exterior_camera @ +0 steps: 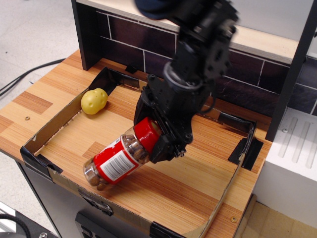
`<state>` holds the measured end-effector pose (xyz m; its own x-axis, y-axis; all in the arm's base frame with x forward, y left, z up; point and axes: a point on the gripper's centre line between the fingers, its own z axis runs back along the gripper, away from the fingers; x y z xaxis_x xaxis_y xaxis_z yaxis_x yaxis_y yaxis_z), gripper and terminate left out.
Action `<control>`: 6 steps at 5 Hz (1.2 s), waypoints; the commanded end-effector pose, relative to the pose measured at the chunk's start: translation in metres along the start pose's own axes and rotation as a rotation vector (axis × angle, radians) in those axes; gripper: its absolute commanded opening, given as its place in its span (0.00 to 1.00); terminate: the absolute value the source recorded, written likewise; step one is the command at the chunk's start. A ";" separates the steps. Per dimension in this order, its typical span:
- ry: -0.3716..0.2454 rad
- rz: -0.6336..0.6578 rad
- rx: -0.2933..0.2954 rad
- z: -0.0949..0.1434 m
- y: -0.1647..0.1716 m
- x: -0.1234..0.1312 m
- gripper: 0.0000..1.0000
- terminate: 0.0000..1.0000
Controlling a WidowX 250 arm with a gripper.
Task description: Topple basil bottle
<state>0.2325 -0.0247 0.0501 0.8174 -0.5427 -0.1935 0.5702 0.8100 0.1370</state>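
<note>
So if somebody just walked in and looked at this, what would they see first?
Probably the big black gripper in the middle, closed around the red lid of the basil bottle, which is tipped far over with its bottom near the front edge of the wooden tray. After that, the little yellow potato sitting alone in the tray's back left corner.

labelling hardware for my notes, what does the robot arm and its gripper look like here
The arm is black throughout, built of chunky, blocky segments with rounded joint housings and a slightly glossy finish. The gripper is black too, with broad angular fingers. A thin dark cable loops at its right side. No markings or labels are legible.
</note>
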 end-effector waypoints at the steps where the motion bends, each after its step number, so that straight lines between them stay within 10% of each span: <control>1: -0.296 -0.007 -0.171 0.015 -0.002 0.017 0.00 0.00; 4: -0.378 0.150 -0.122 -0.005 -0.012 0.051 0.00 0.00; 5: -0.362 0.230 -0.101 -0.002 -0.010 0.051 1.00 0.00; 6: -0.315 0.268 -0.105 0.009 -0.007 0.051 1.00 0.00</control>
<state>0.2611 -0.0578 0.0310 0.9388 -0.3327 0.0893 0.3312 0.9430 0.0307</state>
